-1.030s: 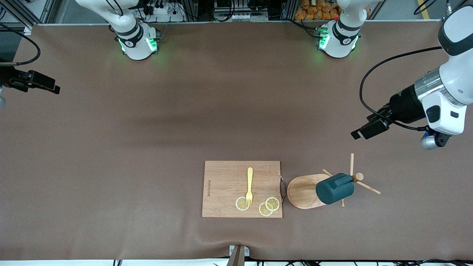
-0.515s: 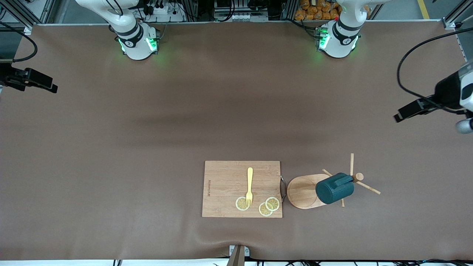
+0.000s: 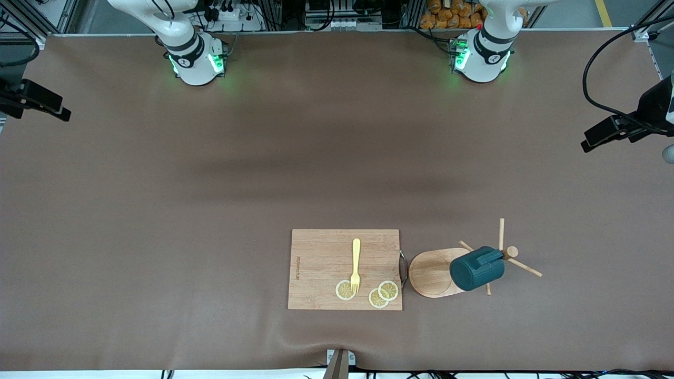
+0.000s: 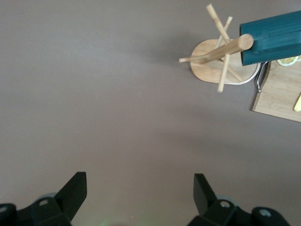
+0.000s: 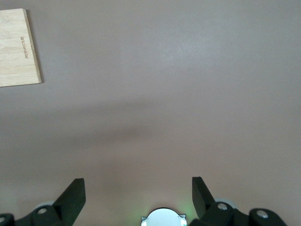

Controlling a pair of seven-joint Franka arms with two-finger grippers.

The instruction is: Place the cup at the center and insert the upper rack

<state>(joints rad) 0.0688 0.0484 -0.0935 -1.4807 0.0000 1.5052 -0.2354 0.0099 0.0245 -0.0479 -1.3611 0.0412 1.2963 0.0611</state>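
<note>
Brown mat covers the table. Far left edge of the front frame: right gripper over bare mat, fingers spread, holding nothing, rising and drawing back. Lower centre: wooden cutting board carrying a yellow fork and lemon slices. Just right of it, touching the board's metal handle, the upper rack stands with the cup hung on a peg, so the cup looks stowed, not centred. Far right edge: left gripper over bare mat, fingers apart, empty, likely clear for access.
</note>
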